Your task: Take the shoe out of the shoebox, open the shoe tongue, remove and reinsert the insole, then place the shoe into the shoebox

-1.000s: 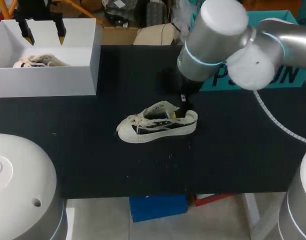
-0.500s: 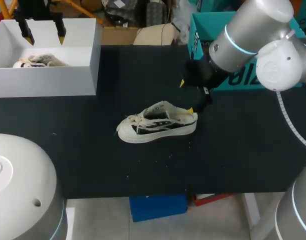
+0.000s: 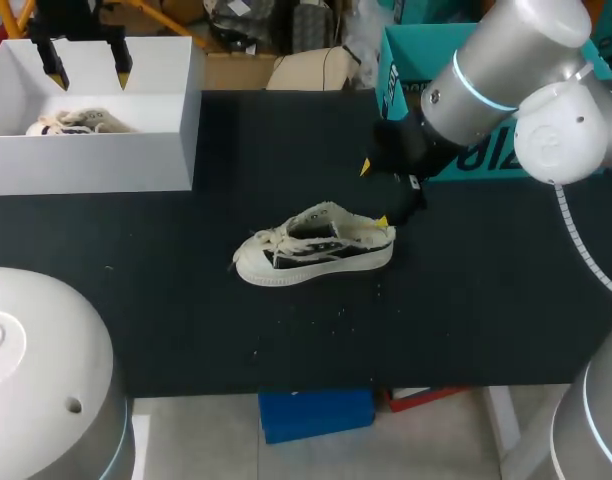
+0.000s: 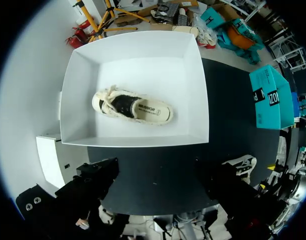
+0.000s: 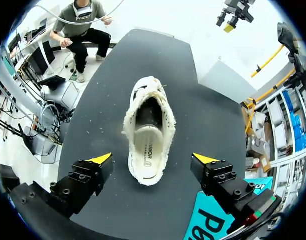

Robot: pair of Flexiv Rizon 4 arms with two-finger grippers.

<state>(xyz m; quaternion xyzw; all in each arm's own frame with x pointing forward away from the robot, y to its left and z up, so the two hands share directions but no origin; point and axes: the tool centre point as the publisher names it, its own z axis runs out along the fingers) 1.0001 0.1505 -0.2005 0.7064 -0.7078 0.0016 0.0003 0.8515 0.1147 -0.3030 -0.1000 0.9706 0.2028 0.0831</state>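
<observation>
- A black table (image 3: 186, 330) carries a white shoebox (image 3: 181, 140) at its far left corner and a teal box (image 3: 401, 65) at its far right.
- A cream-and-black shoe (image 3: 316, 248) stands on its sole mid-table, toe toward the left, well apart from the shoebox.
- The right arm enters from the right with its elbow high and its wrist angled down toward the shoe's heel.
- The right gripper (image 3: 374, 194) hangs just behind the heel, its fingers spread wide. In the right wrist view the heel end lies between the yellow tips, touching neither.
- The left arm holds the left gripper (image 3: 88, 72) over the shoebox, pointing down, fingers wide apart and gripping nothing.
- A second shoe (image 4: 133, 107) lies inside the shoebox, below that gripper.
</observation>
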